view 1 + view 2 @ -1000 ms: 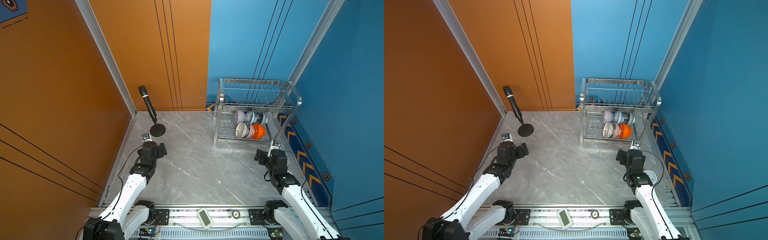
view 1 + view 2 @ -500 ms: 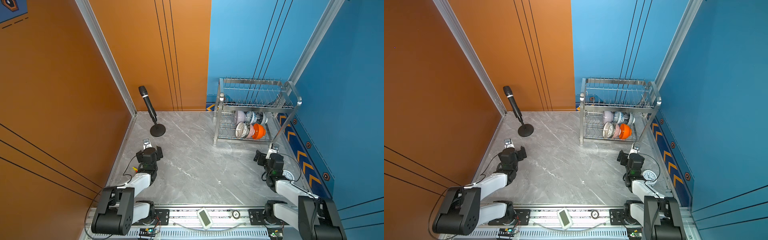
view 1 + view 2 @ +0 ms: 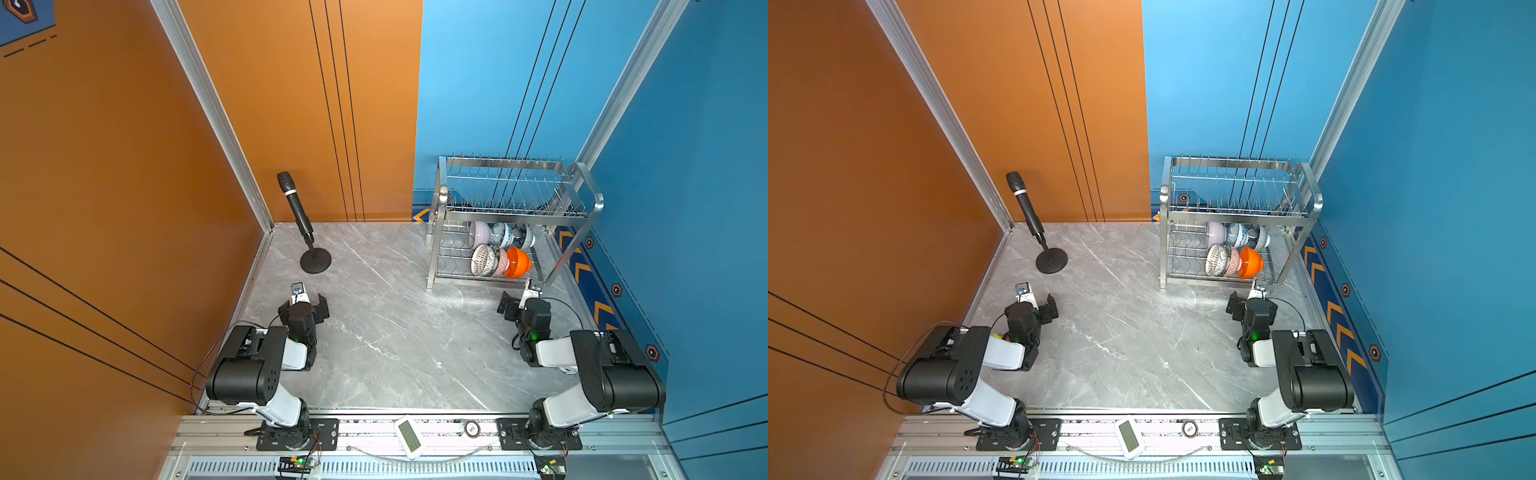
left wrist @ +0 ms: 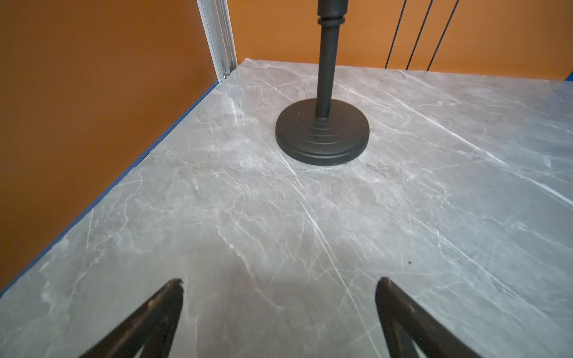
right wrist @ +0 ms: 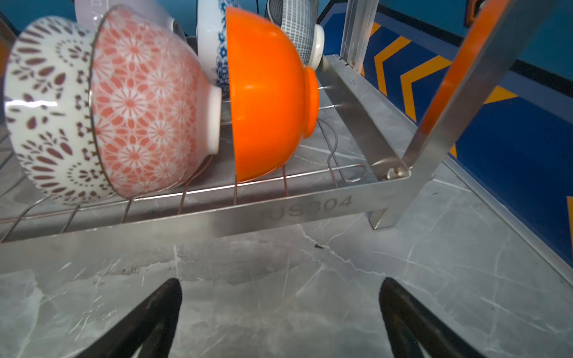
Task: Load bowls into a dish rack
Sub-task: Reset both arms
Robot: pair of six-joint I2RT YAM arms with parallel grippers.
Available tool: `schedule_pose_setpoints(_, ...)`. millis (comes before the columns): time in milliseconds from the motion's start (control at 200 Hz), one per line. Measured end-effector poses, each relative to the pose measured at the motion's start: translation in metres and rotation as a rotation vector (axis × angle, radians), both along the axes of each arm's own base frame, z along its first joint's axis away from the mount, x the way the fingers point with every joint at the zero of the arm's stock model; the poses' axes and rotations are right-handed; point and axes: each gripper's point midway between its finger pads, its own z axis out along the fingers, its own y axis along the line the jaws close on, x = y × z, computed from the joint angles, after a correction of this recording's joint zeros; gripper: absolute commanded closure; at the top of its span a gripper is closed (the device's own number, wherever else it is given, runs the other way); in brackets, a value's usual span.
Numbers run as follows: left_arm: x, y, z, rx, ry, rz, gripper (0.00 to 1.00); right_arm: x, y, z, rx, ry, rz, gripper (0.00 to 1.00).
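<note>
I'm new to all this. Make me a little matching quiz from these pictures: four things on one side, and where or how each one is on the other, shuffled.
Things
1. orange bowl
2. microphone
3. left gripper
4. small white device

Places or states
A. lying on the front metal rail
B. open and empty
C. standing on edge in the lower tier of the dish rack
D. held up on a round black base

Pairs: 1-C, 2-D, 3-B, 4-A
</note>
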Motion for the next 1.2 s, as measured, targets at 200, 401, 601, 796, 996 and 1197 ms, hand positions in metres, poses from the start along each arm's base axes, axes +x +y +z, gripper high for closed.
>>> schedule_pose_setpoints(200,0.028,-0.016,0.026,0.031,-0.044,-0.052,0.03,0.015,0.003,0.02,-0.04,-0.048,-0.012,0.0)
schedule_pose_setpoints(401,0.027,-0.018,0.022,0.037,-0.024,-0.06,0.03,0.014,0.001,0.02,-0.044,-0.044,-0.023,0.0)
schedule_pose_setpoints(601,0.026,-0.018,0.02,0.038,-0.012,-0.06,0.03,0.013,-0.001,0.02,-0.05,-0.044,-0.033,0.0)
schedule_pose_setpoints(796,0.026,-0.018,0.02,0.038,-0.012,-0.06,0.03,0.013,-0.001,0.02,-0.05,-0.044,-0.034,0.0)
schedule_pose_setpoints(996,0.026,-0.018,0.02,0.038,-0.012,-0.06,0.03,0.013,-0.001,0.02,-0.05,-0.044,-0.033,0.0)
schedule_pose_setpoints(1197,0.026,-0.018,0.02,0.038,-0.012,-0.06,0.03,0.013,-0.002,0.02,-0.049,-0.042,-0.036,0.0)
